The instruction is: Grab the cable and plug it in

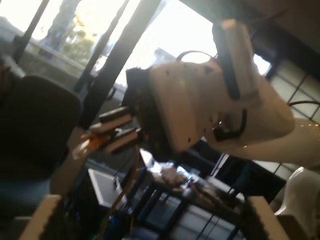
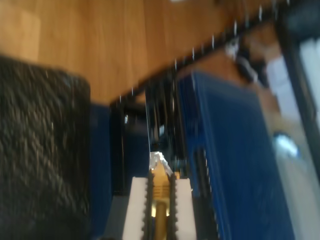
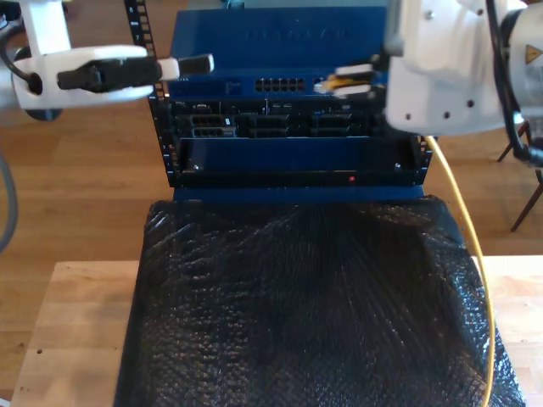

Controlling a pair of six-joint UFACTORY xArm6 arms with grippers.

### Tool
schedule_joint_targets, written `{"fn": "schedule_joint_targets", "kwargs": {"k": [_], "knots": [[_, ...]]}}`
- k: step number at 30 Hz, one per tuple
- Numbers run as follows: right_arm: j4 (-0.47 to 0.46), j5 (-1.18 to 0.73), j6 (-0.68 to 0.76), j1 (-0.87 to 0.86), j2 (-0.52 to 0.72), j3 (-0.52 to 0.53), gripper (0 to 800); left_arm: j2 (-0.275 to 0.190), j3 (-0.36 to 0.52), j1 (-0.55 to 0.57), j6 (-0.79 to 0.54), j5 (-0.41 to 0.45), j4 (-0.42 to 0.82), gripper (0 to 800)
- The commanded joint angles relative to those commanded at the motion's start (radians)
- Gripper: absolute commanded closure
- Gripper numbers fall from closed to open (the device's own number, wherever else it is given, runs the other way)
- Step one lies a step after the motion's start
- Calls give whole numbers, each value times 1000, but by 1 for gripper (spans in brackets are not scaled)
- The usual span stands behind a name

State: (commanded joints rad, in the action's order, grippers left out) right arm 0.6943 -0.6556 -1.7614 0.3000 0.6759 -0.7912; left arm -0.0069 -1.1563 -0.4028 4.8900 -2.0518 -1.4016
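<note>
Black sheet nearest; thin yellow cable, clear-tipped, between my second gripper's closed fingers.

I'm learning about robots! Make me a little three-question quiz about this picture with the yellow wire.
1. True or false: my second gripper is holding the cable by its plug end.
2. In the exterior view, which way does the cable hang from the gripper? A) down along the view's right B) across the view's left C) up toward the ceiling
3. Fill in: the black cover lies in front of the blue ____.

Key: 1 true. 2 A. 3 rack of network gear, with a row of ports facing the plug.
</note>
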Motion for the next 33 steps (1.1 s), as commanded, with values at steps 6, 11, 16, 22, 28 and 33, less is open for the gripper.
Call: {"fn": "schedule_joint_targets", "kwargs": {"k": [6, 11, 16, 22, 28, 33], "knots": [[-3, -28, 0, -84, -8, 8, 800, -2, -15, -35, -12, 31, 127, 1], [-2, -52, 0, -173, -35, 8, 800, -43, -49, -43, -77, 64, 276, 0], [-9, -52, 0, -207, -60, 14, 800, -91, -49, -44, -123, 94, 391, 0], [-32, -69, 0, -230, -98, 35, 800, -147, -49, -46, -192, 95, 569, 0], [-58, -87, 0, -252, -149, 44, 800, -187, -46, -74, -235, 95, 701, 0], [-109, -92, 32, -252, -181, 61, 800, -219, -38, -89, -315, 106, 859, 0]]}}
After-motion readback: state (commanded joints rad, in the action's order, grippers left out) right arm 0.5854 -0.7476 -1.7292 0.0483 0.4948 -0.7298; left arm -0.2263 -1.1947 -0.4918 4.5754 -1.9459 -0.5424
